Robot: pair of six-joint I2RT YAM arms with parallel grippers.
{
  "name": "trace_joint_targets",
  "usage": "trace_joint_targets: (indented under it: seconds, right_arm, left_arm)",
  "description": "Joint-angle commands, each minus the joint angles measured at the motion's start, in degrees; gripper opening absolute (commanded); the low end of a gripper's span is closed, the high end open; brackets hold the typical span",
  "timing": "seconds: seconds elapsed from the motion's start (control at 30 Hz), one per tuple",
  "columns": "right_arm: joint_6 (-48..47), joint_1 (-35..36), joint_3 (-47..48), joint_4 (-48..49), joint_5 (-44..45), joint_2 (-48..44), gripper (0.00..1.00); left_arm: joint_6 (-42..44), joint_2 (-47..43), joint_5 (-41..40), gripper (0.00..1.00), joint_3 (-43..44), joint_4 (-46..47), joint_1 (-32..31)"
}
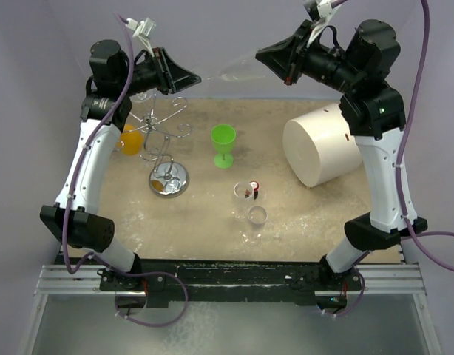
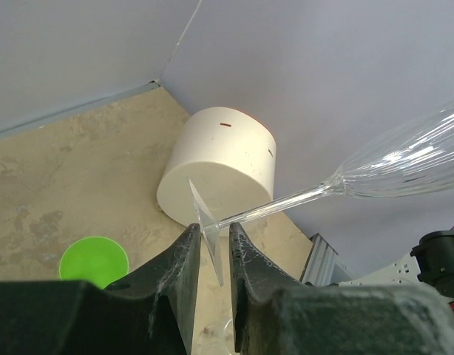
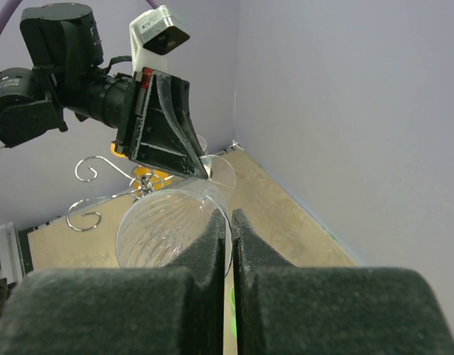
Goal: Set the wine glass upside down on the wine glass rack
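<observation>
- Plain pale lilac-grey walls [image 2: 323,74] close the scene in — two meet at a corner seam.
- Tan, mottled tabletop [image 1: 212,229] with whitish scuffs.
- Aluminium rail [image 1: 64,279] along the near edge.

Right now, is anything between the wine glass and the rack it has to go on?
The left gripper is. The wine glass is in the air, the right gripper clamped on its bowl, the left gripper with jaws astride its foot. The wine glass rack stands close by the left gripper; an orange glass sits at its left side.
</observation>
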Motion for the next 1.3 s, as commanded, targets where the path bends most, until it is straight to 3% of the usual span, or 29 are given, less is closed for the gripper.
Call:
trace_joint_targets:
  seconds: [0.0, 0.1, 0.27, 0.53, 0.67, 0.77, 1.0, 1.27]
  right_arm:
    - [0.03, 0.02, -0.28, 3.92, 0.84, -1.71, 0.00]
    - [-0.16, 0.02, -0.79, 4.14, 1.19, -1.84, 0.00]
    - [-0.48, 0.02, -2.12, 4.57, 1.85, -2.44, 0.00]
    - [0.08, 0.02, -4.41, 5.44, 2.30, -3.71, 0.00]
    - [0.37, 0.00, -4.37, 6.01, 1.80, -4.05, 0.00]
    - [0.02, 0.02, -4.57, 5.93, 0.13, -4.34, 0.00]
    - [-2.73, -0.05, -5.31, 4.23, -0.47, -5.41, 0.32]
    - [-5.90, 0.02, -5.48, 1.71, 1.49, -7.43, 0.56]
  left_arm:
    - [-0.15, -2.89, 0.11, 0.25, -1.21, 2.15, -0.24]
    - [-0.55, -3.30, -0.09, 0.31, -1.80, 2.06, -0.24]
    - [-0.75, -4.28, -0.41, 0.31, -3.01, 2.15, -0.24]
    - [-1.44, -5.59, -0.52, 0.13, -4.85, 2.98, -0.24]
    - [-2.44, -5.80, -0.29, 0.00, -5.50, 3.97, -0.19]
    - [-2.61, -6.20, -0.29, 0.00, -5.48, 4.33, 0.00]
    - [-7.44, -6.02, 1.68, 0.00, -6.37, 6.86, 2.83]
    - [-6.59, -7.37, 0.79, 0.00, -4.73, 4.83, 7.62]
